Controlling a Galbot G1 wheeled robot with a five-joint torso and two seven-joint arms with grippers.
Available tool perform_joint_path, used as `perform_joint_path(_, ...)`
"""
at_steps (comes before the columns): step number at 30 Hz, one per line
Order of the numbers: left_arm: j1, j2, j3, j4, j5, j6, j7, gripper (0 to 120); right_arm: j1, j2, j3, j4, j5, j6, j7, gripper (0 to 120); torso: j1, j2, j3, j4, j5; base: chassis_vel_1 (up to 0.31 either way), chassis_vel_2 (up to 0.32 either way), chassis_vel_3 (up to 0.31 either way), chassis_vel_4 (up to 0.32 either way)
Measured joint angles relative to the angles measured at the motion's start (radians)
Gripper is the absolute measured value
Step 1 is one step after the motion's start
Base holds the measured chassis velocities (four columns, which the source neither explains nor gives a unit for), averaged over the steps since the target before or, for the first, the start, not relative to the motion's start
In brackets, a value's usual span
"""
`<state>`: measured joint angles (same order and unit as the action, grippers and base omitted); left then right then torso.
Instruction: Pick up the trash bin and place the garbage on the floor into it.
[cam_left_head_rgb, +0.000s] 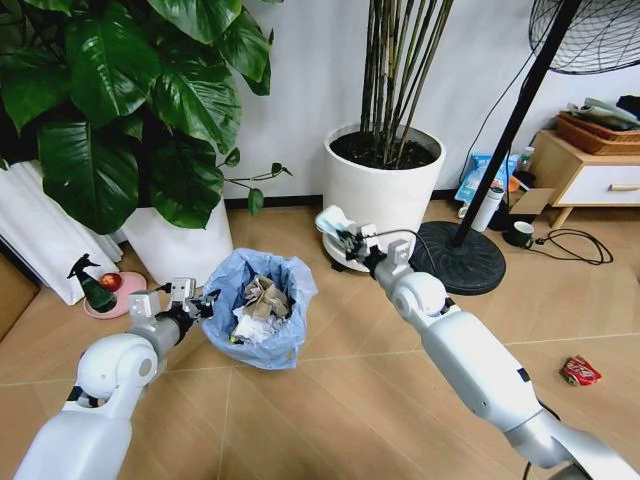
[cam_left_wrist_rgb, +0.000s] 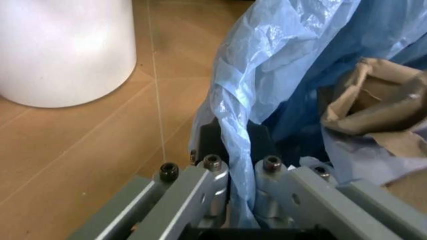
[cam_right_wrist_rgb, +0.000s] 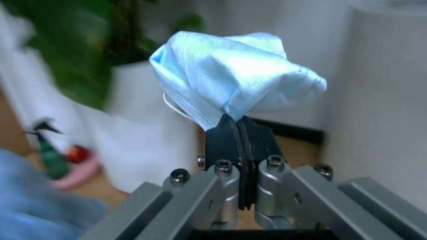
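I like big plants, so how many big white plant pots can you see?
2. One white pot with thin straight stems stands by the wall, behind the right gripper. The other white pot holds the big leafy plant, behind the trash bin. More could be out of frame.

A pale wall (cam_left_head_rgb: 310, 90) closes off the far side of the room in front of me, with a dark skirting strip where it meets the tan floor (cam_left_head_rgb: 330, 400). Far left stands a broad-leaved plant (cam_left_head_rgb: 120, 100) in a white pot (cam_left_head_rgb: 180, 245), with a ribbed white panel (cam_left_head_rgb: 40, 230) leaning beside it. Near that pot a green spray bottle (cam_left_head_rgb: 95, 285) sits on a pink dish (cam_left_head_rgb: 125, 290). Far centre is a large round white pot (cam_left_head_rgb: 385, 190) holding thin upright stems. To its right a fan's black round base (cam_left_head_rgb: 465, 260) rests on the floor, its pole slanting up to the grille (cam_left_head_rgb: 590, 35). At the far right is a low wooden cabinet (cam_left_head_rgb: 590, 175) with a white drawer; a black cable (cam_left_head_rgb: 575, 245) loops on the floor before it.
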<state>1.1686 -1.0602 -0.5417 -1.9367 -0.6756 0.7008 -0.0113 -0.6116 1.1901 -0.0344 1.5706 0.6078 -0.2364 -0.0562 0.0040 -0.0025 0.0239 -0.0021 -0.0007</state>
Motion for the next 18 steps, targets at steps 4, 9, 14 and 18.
perform_joint_path(4,0.000,0.010,0.009,0.003,-0.003,0.006,-0.001,0,0.020,-0.020,-0.045,0.107,0.063,-0.042,0.005,0,0.000,0.000,0.000,0.0002,-0.0004,0.000,0.000,0.000,0.000)
perform_joint_path(9,-0.009,0.017,0.021,0.009,-0.011,0.012,-0.003,0,0.016,-0.089,-0.110,0.230,0.169,-0.078,0.032,0,0.000,0.000,0.000,0.0000,-0.0002,0.000,0.000,0.000,0.000)
perform_joint_path(14,-0.031,0.022,0.040,0.021,-0.018,0.018,-0.007,0,-0.025,-0.196,-0.189,0.325,0.211,-0.095,0.023,0,0.000,0.000,0.000,-0.0004,-0.0001,0.000,0.000,0.000,0.000)
perform_joint_path(18,-0.041,0.024,0.051,0.027,-0.019,0.020,-0.006,0,-0.024,-0.212,-0.232,0.351,0.230,-0.099,0.019,0,0.000,0.000,0.000,-0.0002,-0.0001,0.000,0.000,0.000,0.000)
